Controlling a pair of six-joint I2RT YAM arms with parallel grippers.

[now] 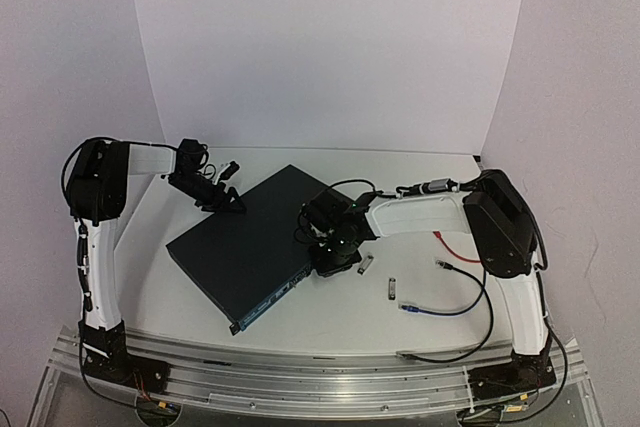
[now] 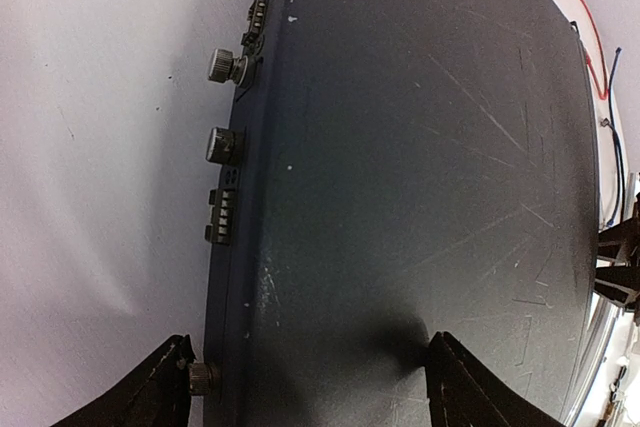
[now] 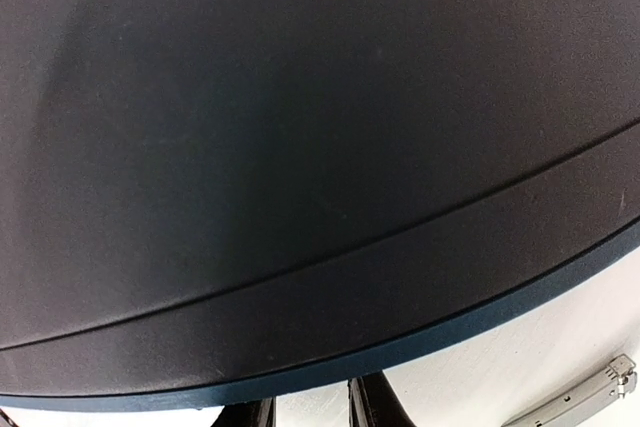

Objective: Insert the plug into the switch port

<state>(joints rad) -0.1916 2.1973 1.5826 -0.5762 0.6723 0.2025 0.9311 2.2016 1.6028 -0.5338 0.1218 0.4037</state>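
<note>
The switch (image 1: 255, 247), a flat dark navy box, lies slantwise in the middle of the table. My left gripper (image 1: 226, 202) stands open at its far left edge. One finger (image 2: 150, 392) is outside the side face next to a thumbscrew (image 2: 201, 377), and the other finger (image 2: 470, 387) is over the scratched top (image 2: 420, 147). My right gripper (image 1: 336, 253) is at the switch's right edge (image 3: 400, 357). Its fingers (image 3: 375, 407) stand narrowly apart with white table showing between them, and the edge hides their tips. A blue plug (image 1: 408, 308) and a black cable's plug (image 1: 441, 263) lie loose on the table to the right.
Two small metal pieces (image 1: 367, 265) (image 1: 391, 289) lie just right of the switch; one bracket (image 3: 580, 402) shows in the right wrist view. A red cable (image 1: 452, 248) and a black cable (image 1: 480, 312) run beside the right arm. White walls enclose the table.
</note>
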